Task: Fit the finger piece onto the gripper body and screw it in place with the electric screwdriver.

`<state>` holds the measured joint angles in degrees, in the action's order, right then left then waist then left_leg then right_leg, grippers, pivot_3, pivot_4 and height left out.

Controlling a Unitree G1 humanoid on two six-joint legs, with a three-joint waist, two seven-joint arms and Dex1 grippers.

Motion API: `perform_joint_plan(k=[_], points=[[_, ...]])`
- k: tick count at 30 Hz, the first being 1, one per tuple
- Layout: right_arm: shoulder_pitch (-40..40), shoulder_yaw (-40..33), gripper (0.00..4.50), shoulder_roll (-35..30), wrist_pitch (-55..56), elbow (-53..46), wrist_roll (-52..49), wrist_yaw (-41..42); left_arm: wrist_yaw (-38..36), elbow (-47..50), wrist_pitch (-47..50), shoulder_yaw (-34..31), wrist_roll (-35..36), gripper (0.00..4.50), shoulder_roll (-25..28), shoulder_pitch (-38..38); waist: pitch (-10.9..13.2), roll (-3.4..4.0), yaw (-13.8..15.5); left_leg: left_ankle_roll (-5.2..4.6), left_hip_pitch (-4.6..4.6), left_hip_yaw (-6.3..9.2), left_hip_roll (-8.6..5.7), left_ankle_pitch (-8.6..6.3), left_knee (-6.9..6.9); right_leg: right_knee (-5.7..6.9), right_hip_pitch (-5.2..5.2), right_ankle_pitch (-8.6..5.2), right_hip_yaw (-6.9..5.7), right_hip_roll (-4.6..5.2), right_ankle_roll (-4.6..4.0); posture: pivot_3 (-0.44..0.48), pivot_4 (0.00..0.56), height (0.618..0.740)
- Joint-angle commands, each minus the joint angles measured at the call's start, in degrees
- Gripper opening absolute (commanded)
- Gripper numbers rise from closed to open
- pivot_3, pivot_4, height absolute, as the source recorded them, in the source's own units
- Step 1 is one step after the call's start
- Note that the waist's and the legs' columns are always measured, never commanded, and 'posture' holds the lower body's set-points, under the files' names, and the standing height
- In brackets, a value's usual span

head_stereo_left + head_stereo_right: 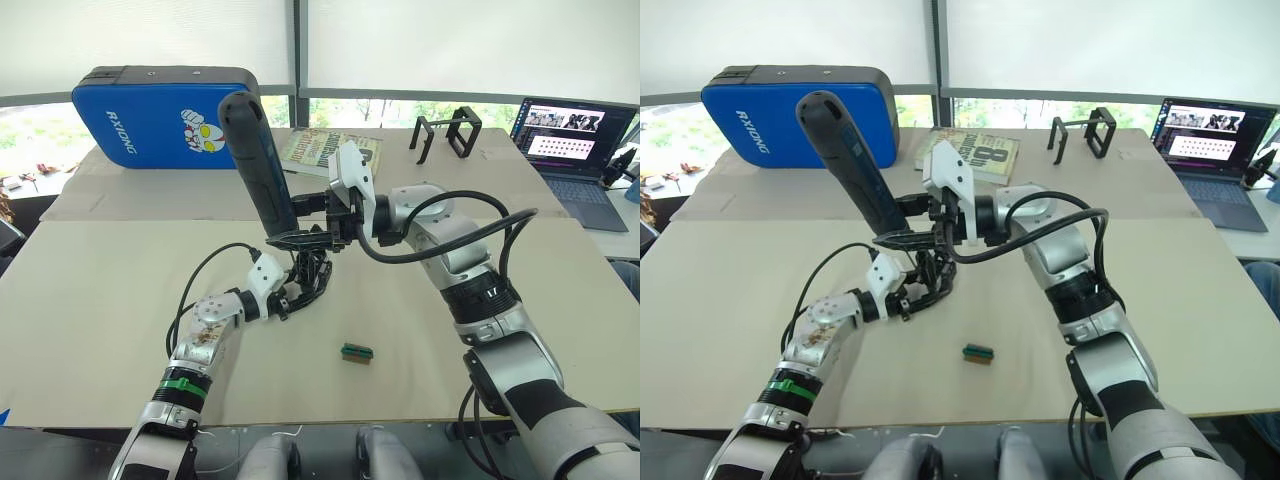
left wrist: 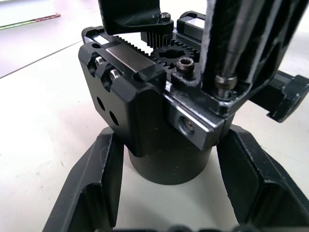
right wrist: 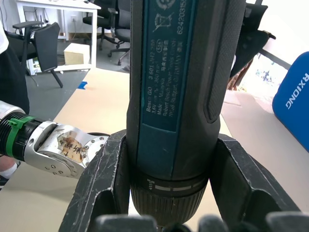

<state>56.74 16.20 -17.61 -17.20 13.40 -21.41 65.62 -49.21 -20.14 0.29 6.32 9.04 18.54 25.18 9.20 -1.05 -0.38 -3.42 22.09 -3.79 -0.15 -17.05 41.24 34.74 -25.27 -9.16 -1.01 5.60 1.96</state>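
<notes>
Closest to the head camera, a small green block (image 1: 356, 352) is seen lying loose on the table (image 1: 120, 300), apart from the work. Just beyond it, the gripper body (image 2: 159, 121) is stood on its round base and braced between the fingers of the left gripper (image 1: 297, 298), which are closed against its sides so that it cannot turn or tip under the tool. Its gear teeth and screw heads are exposed in the left wrist view, with the finger piece (image 2: 133, 17) seated at the toothed rack. The electric screwdriver (image 1: 258, 165) is clamped low on its barrel by the right gripper (image 1: 305, 222) and held tilted, its bit (image 2: 239, 43) brought down onto a screw at the body's top edge. Fastening appears to be in hand. A blue case (image 1: 165, 115), a book (image 1: 322, 148), a black wire-frame stand (image 1: 447, 131) and a laptop (image 1: 578, 150) are left at the far side.
</notes>
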Motion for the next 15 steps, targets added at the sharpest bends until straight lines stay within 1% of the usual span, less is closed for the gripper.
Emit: perform_joint_plan(k=[1,6,10,14,15], points=[[-3.1,2.2,1.91,-2.4,-4.9,7.3,6.1,-2.9,-1.0,3.1,-1.5,-1.0,1.4,2.29,0.4,1.4,0.0,0.00,0.0,0.04,-0.03,0.00,0.00,0.02,-0.07,-0.01,0.00,-0.01,0.00,0.03,-0.01,0.000,0.150,0.740],[-1.4,2.5,1.91,-2.2,-8.0,11.9,7.7,-5.5,-1.0,3.2,-1.4,-1.0,1.5,2.29,0.5,1.4,0.0,0.00,0.0,0.12,-0.22,0.00,0.00,0.07,-0.26,-0.01,0.06,-0.04,0.00,0.14,-0.08,0.000,0.150,0.740],[-0.7,1.7,1.91,-1.8,-9.6,13.1,7.2,-6.9,-1.0,3.4,-1.3,-0.9,1.5,2.29,0.5,1.3,-0.1,0.01,-0.1,0.13,-0.29,0.01,0.00,0.07,-0.33,0.00,0.08,-0.07,-0.07,0.30,-0.12,0.000,0.150,0.740],[-1.5,0.8,1.91,-1.7,-6.7,12.1,7.2,-6.3,-0.9,3.7,-1.1,-0.9,1.6,2.29,0.6,1.1,-0.1,0.02,-0.1,0.13,-0.30,0.01,-0.02,0.07,-0.36,0.00,0.07,-0.07,-0.20,0.48,-0.12,0.000,0.150,0.740],[-2.0,0.5,1.91,-1.7,-4.5,11.7,7.4,-5.8,-0.9,3.7,-1.1,-1.0,1.6,2.29,0.6,1.1,-0.1,0.02,-0.1,0.13,-0.30,0.01,-0.02,0.07,-0.37,0.00,0.07,-0.07,-0.32,0.54,-0.12,0.000,0.150,0.740]])
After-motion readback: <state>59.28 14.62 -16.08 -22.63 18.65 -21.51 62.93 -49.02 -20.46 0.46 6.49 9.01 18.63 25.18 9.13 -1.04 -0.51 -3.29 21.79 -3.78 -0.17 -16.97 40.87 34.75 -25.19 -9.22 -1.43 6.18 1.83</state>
